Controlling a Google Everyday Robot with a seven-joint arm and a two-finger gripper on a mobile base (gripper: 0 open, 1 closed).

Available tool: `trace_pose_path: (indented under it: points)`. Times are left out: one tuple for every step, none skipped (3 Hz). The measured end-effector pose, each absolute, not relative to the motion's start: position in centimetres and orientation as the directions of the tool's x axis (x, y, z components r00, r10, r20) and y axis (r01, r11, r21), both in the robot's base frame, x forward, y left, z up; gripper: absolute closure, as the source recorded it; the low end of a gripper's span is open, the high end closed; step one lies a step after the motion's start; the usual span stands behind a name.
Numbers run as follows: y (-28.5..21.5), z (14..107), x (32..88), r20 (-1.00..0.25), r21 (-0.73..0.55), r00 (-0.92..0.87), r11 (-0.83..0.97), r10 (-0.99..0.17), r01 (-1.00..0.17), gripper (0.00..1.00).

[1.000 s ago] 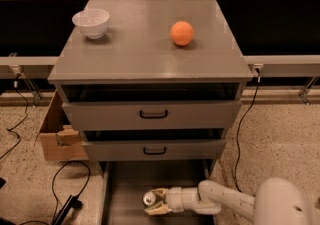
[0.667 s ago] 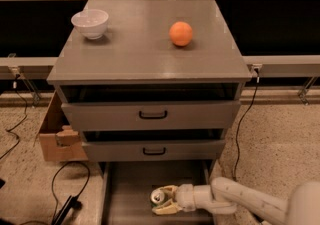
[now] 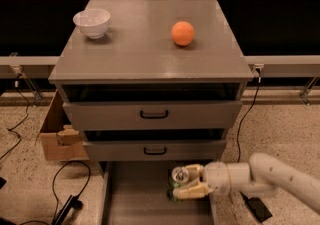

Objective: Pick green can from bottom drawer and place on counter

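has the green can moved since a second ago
Yes. The green can, held in the gripper, went up and right: it was straight below the lower black handle, now it is right of it and nearer.

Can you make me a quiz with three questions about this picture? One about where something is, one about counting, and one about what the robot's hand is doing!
1. Where is the green can?
A. on the counter
B. on the floor
C. down at the open bottom drawer

2. How many things sit on the counter?
A. two
B. four
C. none

3. What is the gripper doing?
A. hanging open above the counter
B. holding the green can between its jaws
C. pulling a drawer handle

Answers:
1 C: the can is low in front of the cabinet, over the pulled-out drawer's floor.
2 A: only the white bowl and the orange ball are up there.
3 B: the gripper is down at the bottom drawer, with a jaw on each side of the can.
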State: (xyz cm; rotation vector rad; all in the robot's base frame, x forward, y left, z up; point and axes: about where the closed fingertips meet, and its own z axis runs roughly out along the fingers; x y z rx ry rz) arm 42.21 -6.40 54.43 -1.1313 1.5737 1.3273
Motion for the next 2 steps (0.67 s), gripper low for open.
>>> trace_pose_path:
  points:
    - [-8.9,64.6,45.9,-0.955,0.245,-0.257,0.093,-0.151,-0.965,1.00]
    - [-9.5,73.8,50.0,-0.963,0.180,-0.203,0.137,-0.178,-0.974,1.00]
